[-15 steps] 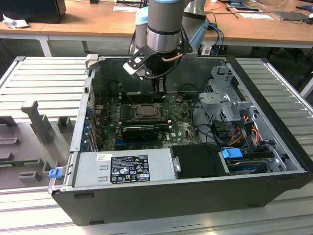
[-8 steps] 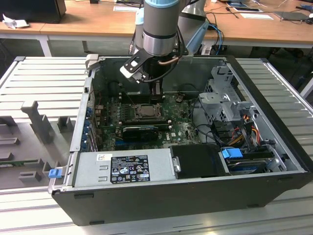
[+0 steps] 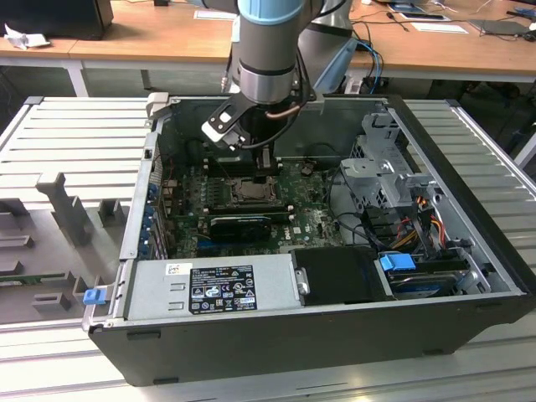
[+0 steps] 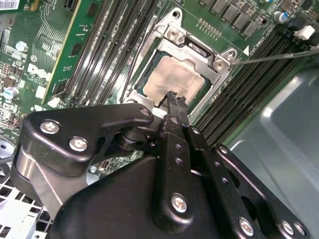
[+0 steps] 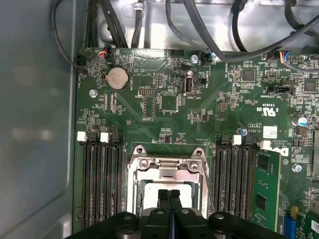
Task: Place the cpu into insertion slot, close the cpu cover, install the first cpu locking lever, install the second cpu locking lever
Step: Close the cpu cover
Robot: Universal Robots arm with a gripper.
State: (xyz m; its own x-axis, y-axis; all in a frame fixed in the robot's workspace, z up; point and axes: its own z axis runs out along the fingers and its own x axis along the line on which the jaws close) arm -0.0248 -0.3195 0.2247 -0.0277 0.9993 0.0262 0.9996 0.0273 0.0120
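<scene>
Cpu [image 4: 172,79] in insertion slot [image 4: 142,62], cpu cover [image 4: 192,50] down, gripper [image 4: 174,97] above.

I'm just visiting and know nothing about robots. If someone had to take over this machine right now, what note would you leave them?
Gripper: fingers shut, holding nothing, tip right over the cpu.
Things: the cpu lies in the insertion slot, and the cpu cover appears lowered around it.
Done: cpu placed; cover seemingly closed.
Left: one thin locking lever sticks out sideways from the socket and looks unlatched. I cannot tell the state of the other lever.
</scene>
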